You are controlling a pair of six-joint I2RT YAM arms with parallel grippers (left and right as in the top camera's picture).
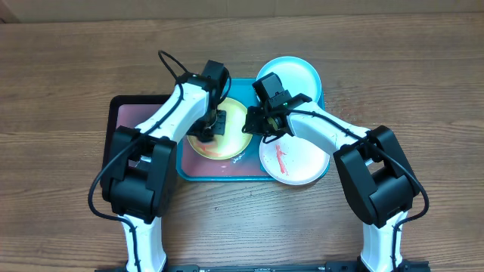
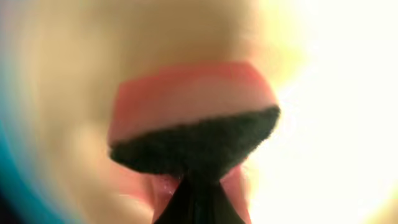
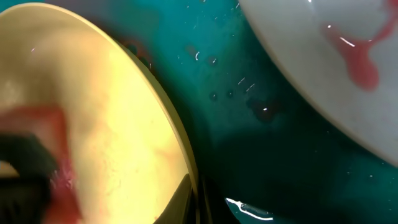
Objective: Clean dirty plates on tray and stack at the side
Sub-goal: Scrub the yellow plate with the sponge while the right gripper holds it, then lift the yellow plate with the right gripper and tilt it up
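Nearest the robot, the white plate (image 1: 295, 162) lies over the right rim of the teal tray (image 1: 227, 180), a red smear (image 1: 281, 157) across its middle, so it has not been wiped. Just beyond it, in the left half of the tray, is the yellow-green plate (image 1: 227, 149), the one being worked on. Farthest off, the light blue plate (image 1: 295, 75) overlaps the tray's far right corner. It looks unmarked from overhead, though I cannot tell whether it has been cleaned. Nothing is stacked on the bench (image 1: 378, 60) at the side, so the task seems to be in its first half: one plate under the sponge, one dirty, and all the stacking left. The left gripper (image 1: 210, 128) is pinched on a pink sponge (image 2: 193, 118), pressing its pink face onto the yellow-green plate. The right gripper (image 1: 253, 125) appears nipped onto that plate's right rim to steady it. A black tray (image 1: 125, 117) shows from under the teal one on the left.
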